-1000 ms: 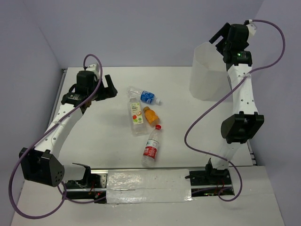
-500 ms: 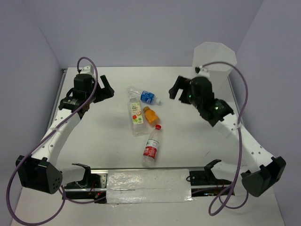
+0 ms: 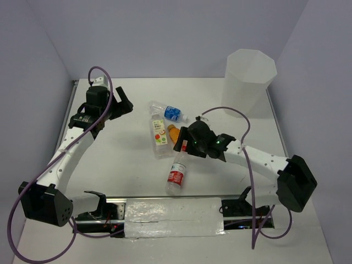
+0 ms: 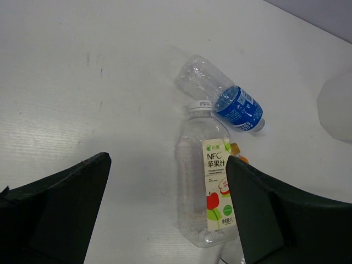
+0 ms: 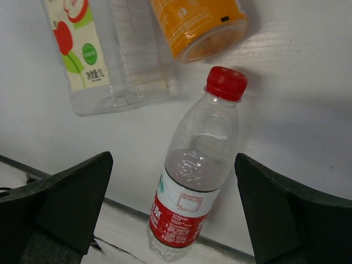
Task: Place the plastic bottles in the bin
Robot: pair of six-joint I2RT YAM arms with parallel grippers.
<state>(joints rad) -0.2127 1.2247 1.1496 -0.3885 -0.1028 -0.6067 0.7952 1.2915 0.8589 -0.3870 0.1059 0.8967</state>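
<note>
**A:** From overhead, where does everything lie?

**B:** The tall translucent white many-sided plastic bin [image 3: 250, 77] stands upright at the far right of the white table [image 3: 121, 159], well apart from the bottles. Four bottles lie on their sides mid-table. The clear blue-labelled bottle [image 3: 169, 112] is farthest back. The clear white-green fruit-labelled bottle [image 3: 159, 135] lies just beside the small orange-filled bottle [image 3: 175, 133]. The clear red-capped bottle [image 3: 177, 171] is nearest the arm bases.

**A:** And the arms?

**B:** The left jaws sit at the far left, spread and grasping nothing. The right jaws are over the red cap. From this height I cannot tell whether they touch it.

**A:** The left wrist view?

**B:** The left jaws are released and stand wide, with the fruit-labelled bottle in view between them. Ahead, the fruit-labelled bottle [image 4: 206, 187] has its white cap just beside the blue-labelled bottle [image 4: 231, 99]. A sliver of the orange-filled bottle [image 4: 237, 149] shows behind it. The bin [image 4: 336, 107] cuts in at the right edge.

**A:** The right wrist view?

**B:** The right jaws are also released, one on each side of the red-capped bottle [image 5: 192, 181], gripping nothing. That bottle has a red label at its lower end. The orange-filled bottle [image 5: 198, 25] lies near the cap but apart from it. The fruit-labelled bottle [image 5: 104, 49] lies to the left.
</note>
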